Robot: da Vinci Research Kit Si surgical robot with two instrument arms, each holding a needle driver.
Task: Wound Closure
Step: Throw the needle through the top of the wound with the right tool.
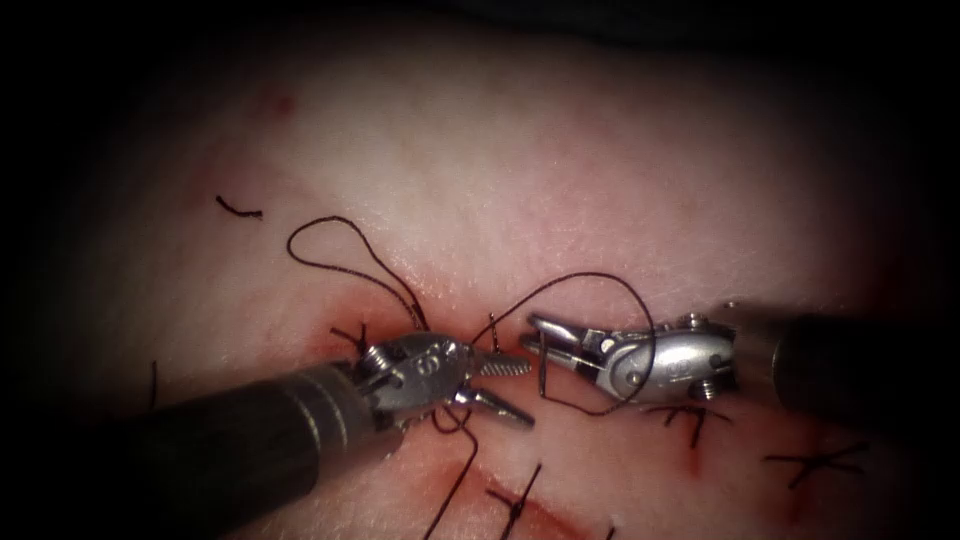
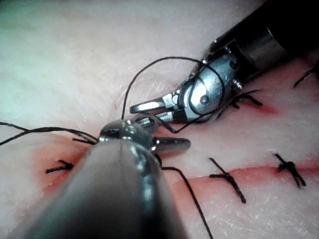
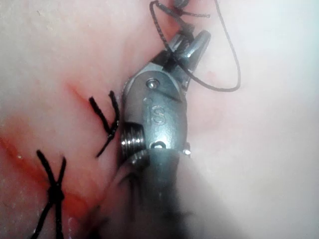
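While my two needle drivers face each other tip to tip over the tissue [image 1: 600, 180], my left tool [image 1: 503, 387] has its jaws spread apart and grasps nothing. My right tool [image 1: 540, 340] has its jaws parted too, with the thread [image 1: 600, 278] looped around its body; I cannot tell whether it grips the strand. Knotted stitches [image 1: 695, 418] cross the cut [image 2: 259, 172]. I cannot make out the needle.
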